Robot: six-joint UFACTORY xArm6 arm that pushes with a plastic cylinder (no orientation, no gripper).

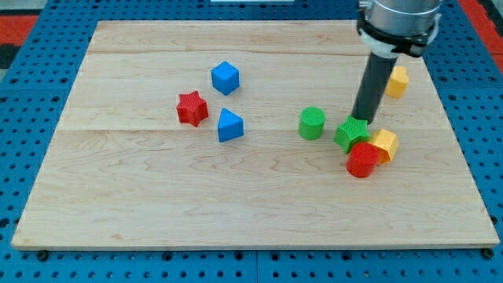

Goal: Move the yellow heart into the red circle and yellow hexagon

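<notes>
My tip [362, 119] stands at the upper edge of a green block [351, 134], whose shape looks star-like or blocky (I cannot settle which), and the two seem to touch or very nearly touch. The arm carries no pincer at all, only the straight dark rod [372, 86], so nothing is clamped or held; the rod merely stands on the worktop [236, 196] beside that green block. Just to the view's right and slightly below the green block lies the yellow hexagon [385, 145], and directly under it toward the view's bottom sits the red circle [362, 160]; these three blocks are packed together, touching or just beside each other. The yellow heart [398, 81] lies up toward the view's top right, partly hidden behind the rod, apart from the cluster and above the yellow hexagon. To the view's left of my tip, near but clearly separate, stands a green cylinder [312, 123]. Further to the view's left, well apart from the cluster, is a blue triangle [229, 126], with a red star [192, 108] just to its left and a blue cube [225, 77] above them, toward the view's top.
</notes>
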